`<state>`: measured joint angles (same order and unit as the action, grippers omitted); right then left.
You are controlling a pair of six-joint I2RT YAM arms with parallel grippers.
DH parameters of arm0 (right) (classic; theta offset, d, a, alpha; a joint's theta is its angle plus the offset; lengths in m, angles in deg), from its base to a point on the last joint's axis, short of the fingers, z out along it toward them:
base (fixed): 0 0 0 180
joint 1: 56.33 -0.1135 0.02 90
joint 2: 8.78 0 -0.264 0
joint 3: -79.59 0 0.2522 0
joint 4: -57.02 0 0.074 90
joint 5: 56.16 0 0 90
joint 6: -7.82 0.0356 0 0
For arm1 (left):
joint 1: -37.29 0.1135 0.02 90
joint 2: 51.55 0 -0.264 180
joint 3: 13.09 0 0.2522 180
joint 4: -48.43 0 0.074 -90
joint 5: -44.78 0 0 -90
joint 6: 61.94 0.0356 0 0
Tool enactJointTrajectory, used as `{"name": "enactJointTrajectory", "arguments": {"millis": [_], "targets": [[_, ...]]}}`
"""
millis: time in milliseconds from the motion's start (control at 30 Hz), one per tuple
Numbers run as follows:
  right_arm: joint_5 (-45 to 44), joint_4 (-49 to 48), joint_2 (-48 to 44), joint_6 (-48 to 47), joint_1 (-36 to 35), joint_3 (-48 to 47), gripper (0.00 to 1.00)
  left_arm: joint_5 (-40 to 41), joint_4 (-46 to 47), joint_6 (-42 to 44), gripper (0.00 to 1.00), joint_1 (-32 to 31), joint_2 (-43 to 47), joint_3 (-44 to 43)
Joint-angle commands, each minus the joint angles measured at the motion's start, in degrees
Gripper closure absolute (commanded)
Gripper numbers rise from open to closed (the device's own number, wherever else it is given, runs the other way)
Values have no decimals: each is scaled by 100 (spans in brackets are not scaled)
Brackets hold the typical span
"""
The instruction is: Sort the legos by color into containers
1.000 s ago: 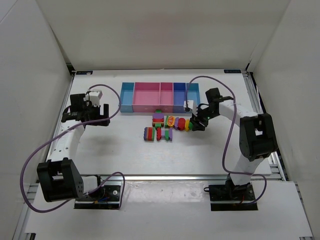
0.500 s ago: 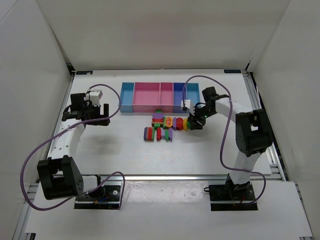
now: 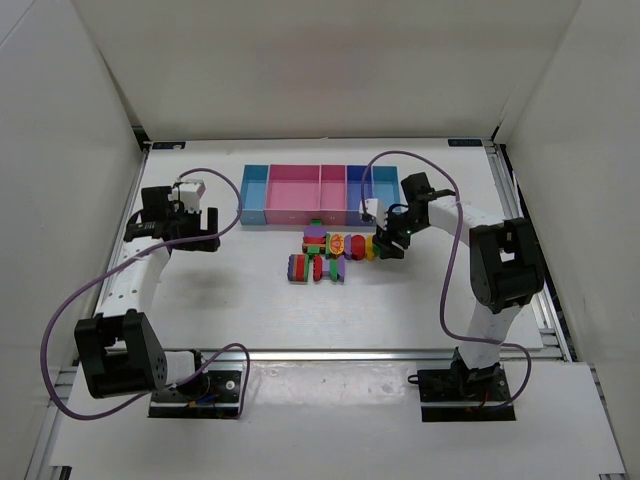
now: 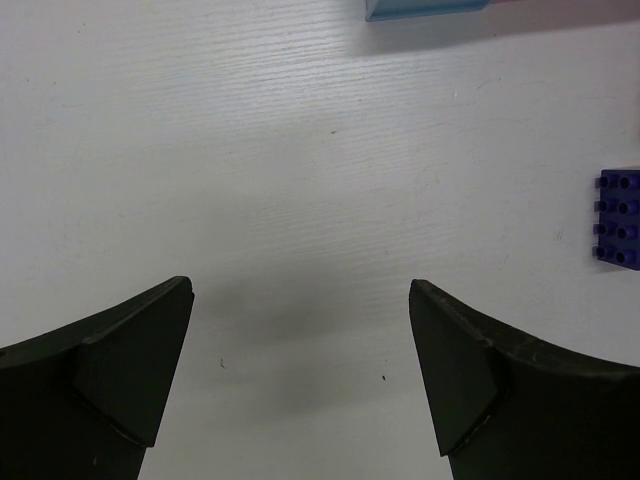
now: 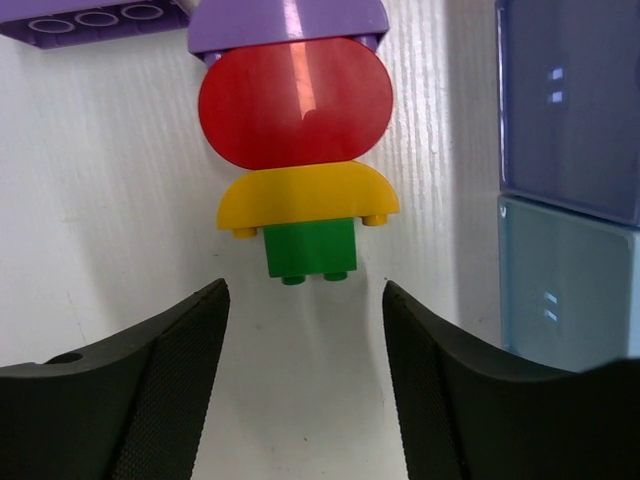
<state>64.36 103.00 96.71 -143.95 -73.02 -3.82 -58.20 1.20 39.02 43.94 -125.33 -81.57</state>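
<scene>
Hovering low over the table point(image 3: 250, 300) off the tray's point(image 3: 285, 220) right end, on its near side, the right gripper point(image 5: 303, 305) has its jaws parted to a middling gap with nothing between them. Just ahead of that gap, clear of both jaws, sits a small green brick point(image 5: 312, 250). It butts against a yellow half-round point(image 5: 305, 200), which butts against a red oval point(image 5: 295, 103), and a light purple brick point(image 5: 290, 20) comes next in line. In the right wrist view the tray's darker blue compartment point(image 5: 570, 100) and its end light blue compartment point(image 5: 570, 290) lie just beside this line, not touching it.

The legos point(image 3: 330, 250) sit in a tight cluster on the table just off the tray's near side, opposite the pink and darker blue compartments. One row lies nearer the tray and ends at the green brick. A second row lies farther from the tray, with red, purple and green pieces. From above, several pieces are too small to tell apart.

The left gripper point(image 4: 300, 290) hangs beyond the tray's left end, well apart from the cluster, its jaws spread wide and holding nothing. In the left wrist view the tray's light blue corner shows at the top edge. A dark purple brick point(image 4: 620, 217) lies at the right edge, apart from both jaws.
</scene>
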Motion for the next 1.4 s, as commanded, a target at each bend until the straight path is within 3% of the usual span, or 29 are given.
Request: {"name": "enactJointTrajectory", "arguments": {"millis": [0, 667, 1067, 1267, 1367], "targets": [[-170, -156, 42, 87, 7, -216, 34, -118, -36, 20, 1, 11, 56, -109], [234, 81, 437, -308, -62, -664, 31, -65, -36, 38, 1, 20, -75, -188], [305, 258, 244, -678, -247, -322, 33, 5, -36, 82, 1, 20, -119, -171], [244, 240, 358, -607, -282, -365, 45, 5, -36, 108, 1, 11, -93, -171], [156, 284, 384, -616, -291, -400, 57, -47, -36, 99, 1, 20, -75, -162]]}}
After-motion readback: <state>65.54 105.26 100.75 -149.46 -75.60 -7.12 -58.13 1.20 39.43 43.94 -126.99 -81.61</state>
